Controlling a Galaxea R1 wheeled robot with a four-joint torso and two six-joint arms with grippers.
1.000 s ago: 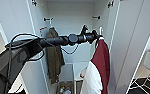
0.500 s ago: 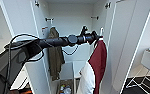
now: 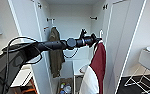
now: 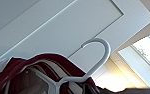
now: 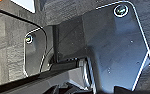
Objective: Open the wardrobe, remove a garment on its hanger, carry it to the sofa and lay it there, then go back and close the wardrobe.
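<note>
The wardrobe [image 3: 118, 37] stands with both white doors swung wide. My left arm reaches in from the left, and my left gripper [image 3: 97, 40] is shut on the hanger [image 3: 101, 32] just below its curved white hook. The garment [image 3: 99, 62], maroon with a white sleeve, hangs from it in front of the right door. The hook touches no rail. In the left wrist view the hanger [image 4: 101, 55] curves against a white door panel, with the garment's [image 4: 48, 61] maroon collar draped over its shoulders.
An olive-brown coat [image 3: 56, 55] hangs inside the wardrobe on the left. Small items [image 3: 66, 88] lie on a low shelf inside. A white chair [image 3: 148, 58] with wire legs stands on a dark floor at the right. The right wrist view looks down at dark flooring [image 5: 13, 37].
My left arm has carried the hanger and garment slightly lower, still in front of the right door. The olive-brown coat hangs as before.
</note>
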